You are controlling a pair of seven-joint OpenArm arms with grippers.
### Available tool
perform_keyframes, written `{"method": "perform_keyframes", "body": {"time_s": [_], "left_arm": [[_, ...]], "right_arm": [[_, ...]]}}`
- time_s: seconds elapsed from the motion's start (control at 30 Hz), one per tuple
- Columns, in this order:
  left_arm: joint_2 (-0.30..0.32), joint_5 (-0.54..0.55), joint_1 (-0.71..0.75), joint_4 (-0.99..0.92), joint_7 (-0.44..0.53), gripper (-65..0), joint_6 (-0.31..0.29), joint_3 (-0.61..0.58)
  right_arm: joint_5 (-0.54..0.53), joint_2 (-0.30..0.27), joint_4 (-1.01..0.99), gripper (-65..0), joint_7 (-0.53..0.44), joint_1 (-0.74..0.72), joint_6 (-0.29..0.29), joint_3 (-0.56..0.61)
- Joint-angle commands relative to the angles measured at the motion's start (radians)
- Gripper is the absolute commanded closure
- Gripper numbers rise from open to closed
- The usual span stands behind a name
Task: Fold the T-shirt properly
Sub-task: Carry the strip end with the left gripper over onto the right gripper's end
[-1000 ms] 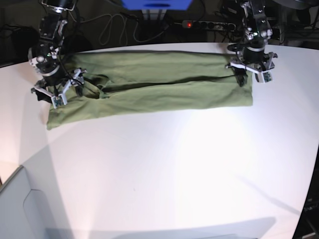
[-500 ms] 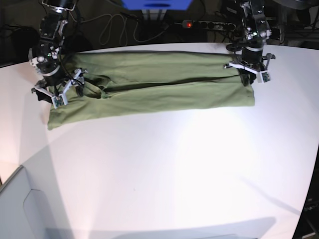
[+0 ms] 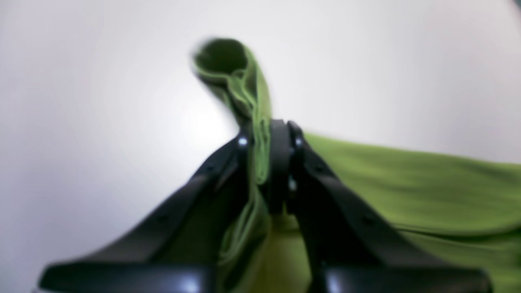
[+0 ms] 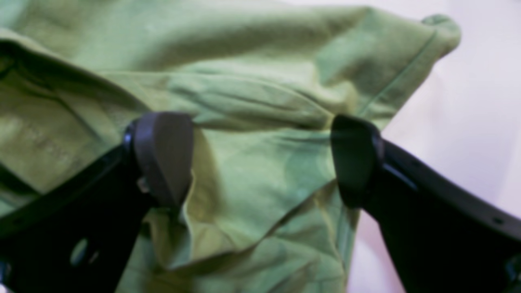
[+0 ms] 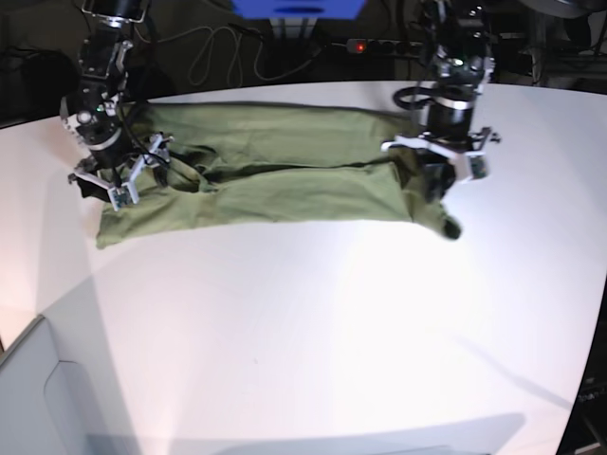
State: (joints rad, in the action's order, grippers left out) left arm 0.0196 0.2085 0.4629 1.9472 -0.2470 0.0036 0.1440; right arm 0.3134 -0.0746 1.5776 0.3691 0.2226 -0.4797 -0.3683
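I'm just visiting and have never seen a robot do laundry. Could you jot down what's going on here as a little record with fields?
Cloth: one green T-shirt, lying as a long band on the white table
Left tool: shut on the T-shirt, pinching bunched cloth at one end
That end: lifted and drawn inward, a corner hanging down
Right tool: open, over the wrinkled cloth at the other end
Right fingers: both pads hang above the cloth; no grip
Behind the table: cables and a power strip
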Motion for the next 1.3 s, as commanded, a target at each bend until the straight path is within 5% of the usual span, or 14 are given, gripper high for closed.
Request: {"method": "perform_keyframes", "body": {"time_s": [0.0,0.33,1.03,1.27], "left_arm": [[0.009,-0.002,0.004,0.022,0.018,0.0,0.005,-0.037],[-0.050,-0.237,-0.080,-0.142,0.025,0.0,0.005,-0.429],[-0.076,-0.257,-0.226,-0.343,0.016,0.0,0.006,-0.599],[-0.074,-0.254,-0.209,-0.302,0.021,-19.7,0.006,-0.599]], "right_arm": [[0.014,-0.003,0.005,-51.8,0.020,0.005,-0.012,0.001],[0.014,-0.003,0.011,-51.8,0.020,0.004,-0.012,0.001],[0.014,-0.004,0.056,-51.8,0.020,-0.002,-0.012,-0.008],[0.014,-0.003,0.209,-52.2,0.023,0.008,-0.011,-0.010]]}}
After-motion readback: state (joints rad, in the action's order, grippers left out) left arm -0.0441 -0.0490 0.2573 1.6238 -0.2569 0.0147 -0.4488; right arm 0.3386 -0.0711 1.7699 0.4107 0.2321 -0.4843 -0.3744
